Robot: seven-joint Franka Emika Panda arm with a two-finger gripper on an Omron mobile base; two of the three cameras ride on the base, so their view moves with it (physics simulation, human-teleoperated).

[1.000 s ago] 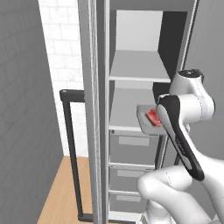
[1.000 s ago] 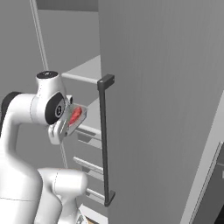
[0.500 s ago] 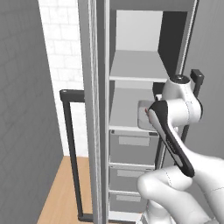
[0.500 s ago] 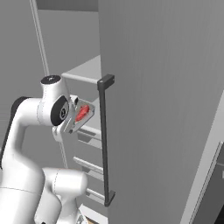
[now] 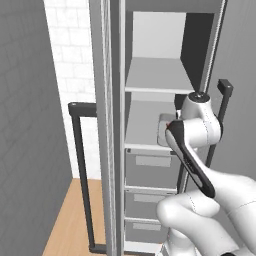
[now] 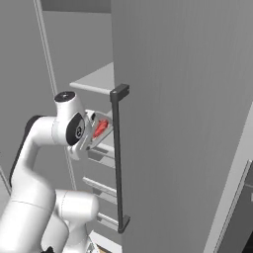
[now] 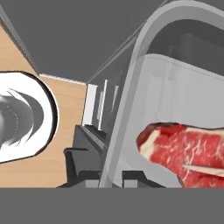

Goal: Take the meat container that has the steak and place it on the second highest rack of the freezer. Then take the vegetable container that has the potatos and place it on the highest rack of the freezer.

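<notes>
From the left base view, the arm reaches into the open freezer [image 5: 165,75], and the meat container [image 5: 165,127] peeks out at nine o'clock of the wrist, level with the second highest rack [image 5: 145,137]; I judge it is held there to be set down on that board. The highest rack [image 5: 157,75] sits bare at twelve o'clock above it. White brick wall and wood floor lie to the left.

From the right base view, the gripper [image 6: 94,133] holds the tray by its rim, the steak [image 6: 100,128] showing red at three o'clock of the wrist, beside the dark bar handle [image 6: 117,158].

In the hand view, the fingers clamp the tray wall at six o'clock; the steak lies at four o'clock.
</notes>
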